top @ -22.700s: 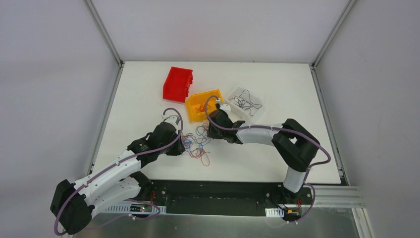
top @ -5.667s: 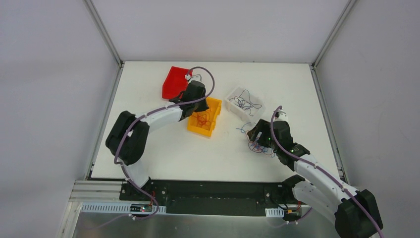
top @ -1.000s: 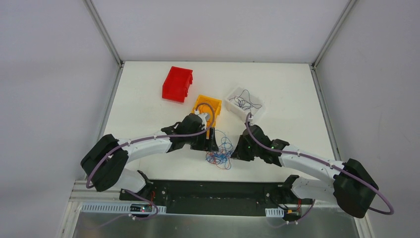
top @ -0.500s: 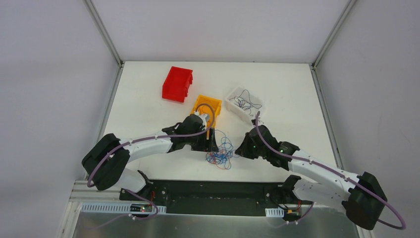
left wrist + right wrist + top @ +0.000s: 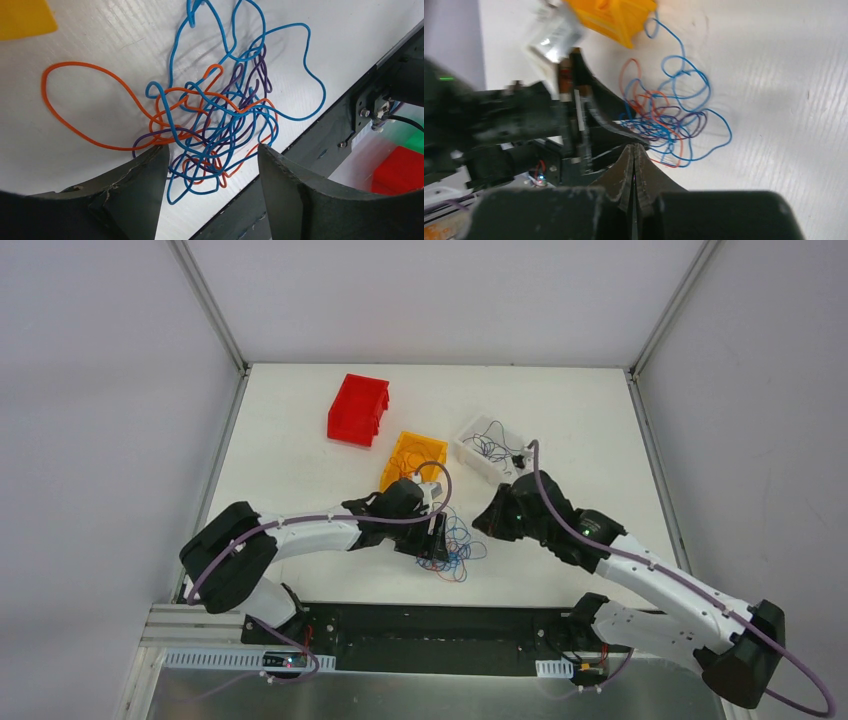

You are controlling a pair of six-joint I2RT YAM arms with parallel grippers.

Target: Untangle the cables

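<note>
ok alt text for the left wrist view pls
A knotted tangle of thin blue, orange and purple wires lies on the white table, its lower part between the two dark fingers of the open left gripper. The corner of a yellow plastic bin shows top left.

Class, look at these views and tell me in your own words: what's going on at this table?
Two robot arms are working on a tangle of blue, orange and purple cables lying on the white table. The left gripper stands open astride the tangle. The right gripper is shut just beside it; whether it pinches a strand is unclear.
</note>
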